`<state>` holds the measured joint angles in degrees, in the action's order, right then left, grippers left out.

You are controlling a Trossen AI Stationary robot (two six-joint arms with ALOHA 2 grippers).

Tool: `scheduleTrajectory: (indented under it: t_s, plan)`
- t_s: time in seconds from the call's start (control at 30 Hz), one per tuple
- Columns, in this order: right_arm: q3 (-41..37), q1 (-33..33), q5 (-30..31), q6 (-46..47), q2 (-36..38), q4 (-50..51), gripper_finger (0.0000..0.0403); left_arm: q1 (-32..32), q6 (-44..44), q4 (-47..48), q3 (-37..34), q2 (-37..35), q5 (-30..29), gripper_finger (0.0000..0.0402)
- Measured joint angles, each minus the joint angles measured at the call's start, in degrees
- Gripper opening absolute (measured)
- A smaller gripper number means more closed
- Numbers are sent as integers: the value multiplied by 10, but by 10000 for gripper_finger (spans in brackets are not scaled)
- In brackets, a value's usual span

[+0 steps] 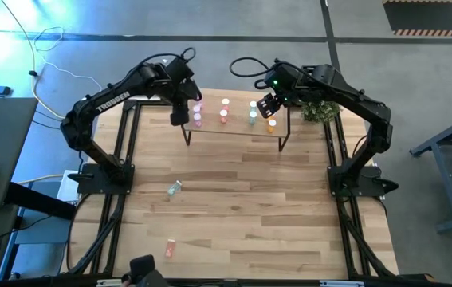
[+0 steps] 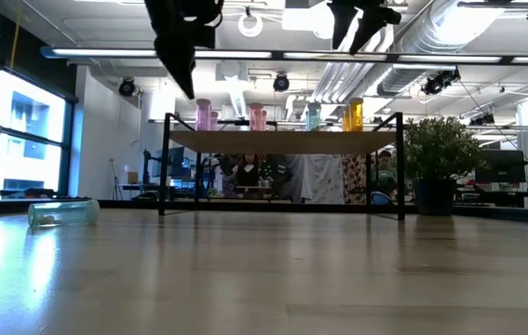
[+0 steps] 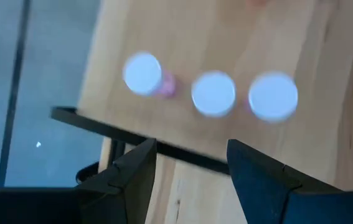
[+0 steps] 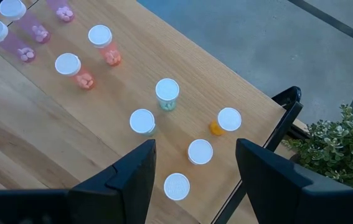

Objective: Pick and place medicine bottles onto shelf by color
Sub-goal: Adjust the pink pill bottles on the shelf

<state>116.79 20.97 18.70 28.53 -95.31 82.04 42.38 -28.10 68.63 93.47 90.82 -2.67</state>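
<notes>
The shelf [image 1: 233, 129], a light wood board on black legs, stands at the table's far middle. Medicine bottles stand upright on it in colour groups: pink [image 1: 197, 112] on the left, then salmon [image 1: 224, 110], green [image 1: 253, 112] and orange [image 1: 272, 123]. My left gripper [image 1: 179, 118] hangs open above the shelf's left near corner, with three white-capped pink bottles [image 3: 213, 93] just beyond its fingers. My right gripper [image 1: 268, 105] hangs open above the shelf's right end, over the green bottles [image 4: 167, 92] and orange bottles [image 4: 229, 119]. Neither gripper has anything between its fingers.
A green bottle [image 1: 174, 188] lies on its side on the tabletop, left of centre [image 2: 63, 213]. A salmon-pink bottle [image 1: 170, 249] lies near the table's front edge. A potted plant [image 1: 319, 110] stands just right of the shelf. Bare planks stretch between shelf and front edge.
</notes>
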Motion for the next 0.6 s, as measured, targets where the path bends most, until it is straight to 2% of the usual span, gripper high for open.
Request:
scheduleTrajectory:
  t_s: [0.2, 0.43, 0.6]
  plan:
    - [0, 0, 6, 0, 0, 0, 213, -18, 76, -63, 0, -17, -14, 188]
    - [0, 0, 6, 0, 0, 0, 213, -73, 98, -73, 0, -14, -9, 188]
    - [0, 0, 6, 0, 0, 0, 213, -99, 111, -103, 0, -5, -51, 188]
